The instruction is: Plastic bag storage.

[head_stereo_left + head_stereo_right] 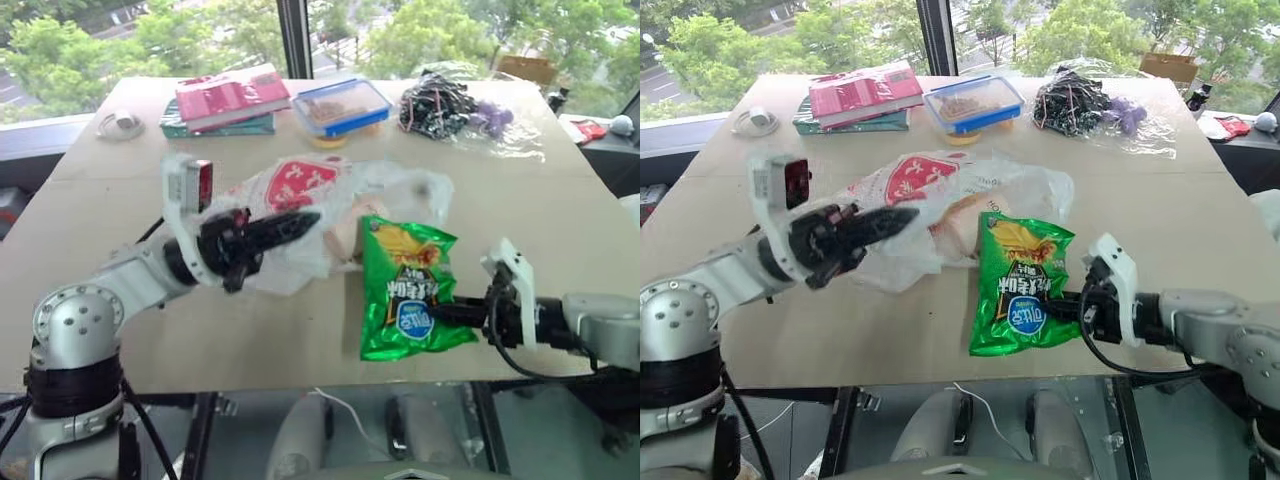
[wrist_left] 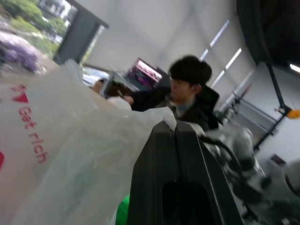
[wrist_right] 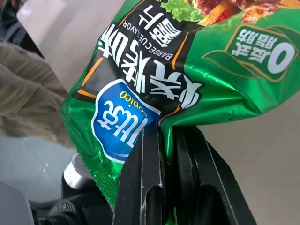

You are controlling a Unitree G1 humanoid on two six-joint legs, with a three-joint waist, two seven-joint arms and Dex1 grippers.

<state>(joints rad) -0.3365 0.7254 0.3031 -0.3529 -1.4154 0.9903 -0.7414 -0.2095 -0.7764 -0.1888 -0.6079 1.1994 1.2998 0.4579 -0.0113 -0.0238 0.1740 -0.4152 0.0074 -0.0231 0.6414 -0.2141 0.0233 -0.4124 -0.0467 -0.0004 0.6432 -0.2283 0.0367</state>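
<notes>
Left eye view: the plastic bag (image 1: pixel 330 205) lies mid-table, its near edge pinched by the left gripper (image 1: pixel 300 222), fingers pressed together on the film. At four o'clock from it, the right gripper (image 1: pixel 440 308) pinches the green chips packet (image 1: pixel 405 285). The thin film could tear or slip free if tugged. The bag's mouth and contents are hard to make out.

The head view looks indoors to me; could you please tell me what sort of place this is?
Probably an upper-floor lab or office: a big window onto treetops behind the table, and, in the left wrist view, a person near a lit screen.
</notes>
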